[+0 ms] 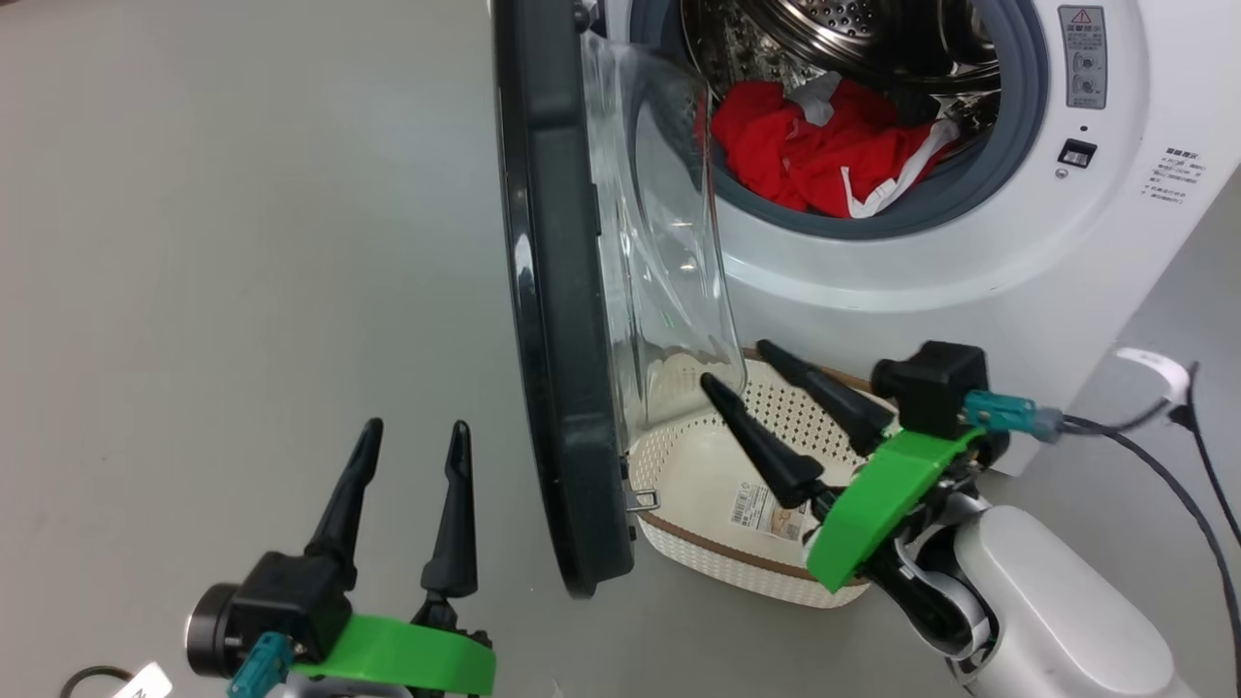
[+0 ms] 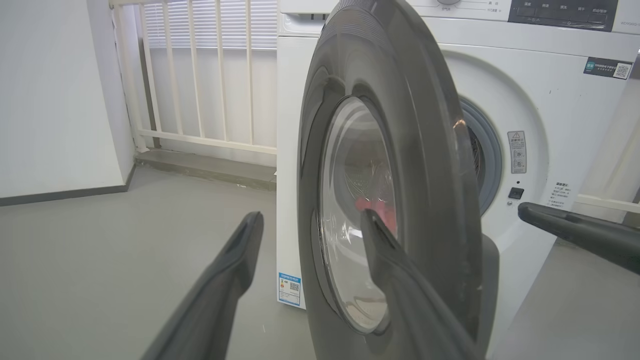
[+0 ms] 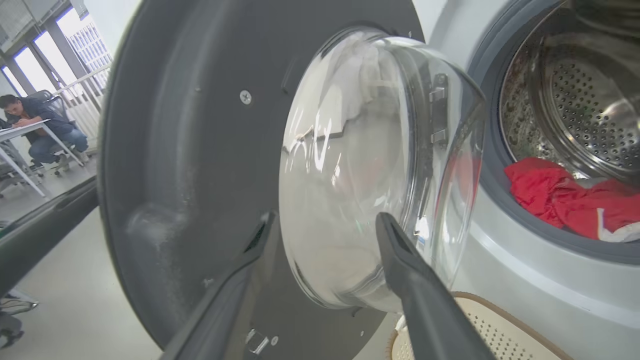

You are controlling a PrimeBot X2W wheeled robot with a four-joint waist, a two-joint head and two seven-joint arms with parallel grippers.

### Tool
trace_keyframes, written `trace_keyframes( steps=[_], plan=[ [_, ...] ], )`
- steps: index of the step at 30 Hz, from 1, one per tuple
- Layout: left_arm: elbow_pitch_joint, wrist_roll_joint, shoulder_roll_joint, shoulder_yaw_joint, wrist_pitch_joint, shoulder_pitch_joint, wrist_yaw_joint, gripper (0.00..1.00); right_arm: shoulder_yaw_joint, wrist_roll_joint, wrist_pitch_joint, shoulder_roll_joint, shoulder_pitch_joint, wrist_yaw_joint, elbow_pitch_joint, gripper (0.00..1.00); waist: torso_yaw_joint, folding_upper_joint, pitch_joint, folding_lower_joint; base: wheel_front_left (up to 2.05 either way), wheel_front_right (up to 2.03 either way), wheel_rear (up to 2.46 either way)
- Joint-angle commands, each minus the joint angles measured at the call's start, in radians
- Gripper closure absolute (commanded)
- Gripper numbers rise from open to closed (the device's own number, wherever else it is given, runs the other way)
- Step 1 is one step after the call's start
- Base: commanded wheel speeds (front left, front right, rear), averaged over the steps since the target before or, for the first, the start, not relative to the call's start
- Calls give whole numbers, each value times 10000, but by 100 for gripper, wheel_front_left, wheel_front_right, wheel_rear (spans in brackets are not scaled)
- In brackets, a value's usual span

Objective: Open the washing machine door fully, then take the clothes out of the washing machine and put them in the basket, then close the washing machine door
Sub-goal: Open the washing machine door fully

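Note:
The washing machine (image 1: 970,262) stands with its door (image 1: 553,291) swung out, edge-on to me, the glass bowl facing the drum. Red clothes (image 1: 814,145) with white trim lie in the drum's mouth. The cream basket (image 1: 698,475) sits on the floor below the opening. My right gripper (image 1: 734,362) is open over the basket, its fingertips near the door's glass bowl (image 3: 370,165) and holding nothing. My left gripper (image 1: 417,427) is open on the door's outer side (image 2: 400,150), apart from it. The right wrist view shows the clothes (image 3: 560,200) and the basket rim (image 3: 480,305).
A white plug and dark cable (image 1: 1154,373) lie on the floor right of the machine. A white railing (image 2: 200,75) stands behind the machine's left side. A person (image 3: 40,125) sits at a table far off. Grey floor (image 1: 242,242) spreads to the left.

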Motion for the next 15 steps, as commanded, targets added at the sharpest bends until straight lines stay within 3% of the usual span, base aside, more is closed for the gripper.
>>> trace_keyframes(
  steps=[1, 7, 15],
  plan=[
    [-240, -3, 184, 403, -137, -34, 85, 0, -150, -486, -385, 52, 120, 75, -331, 0, -13, 0, 18, 0, 0, 0, 0],
    [-184, -25, 186, 488, -285, 31, 116, 0, -1150, -2568, -1695, 413, 789, 75, -582, 0, -96, 0, 62, 0, 0, 0, 0],
    [-202, 32, 190, 534, -425, 77, 138, 0, -2466, -4518, -2352, 1156, 1946, 75, -1174, 0, -160, 0, 56, 0, 0, 0, 0]
  ],
)
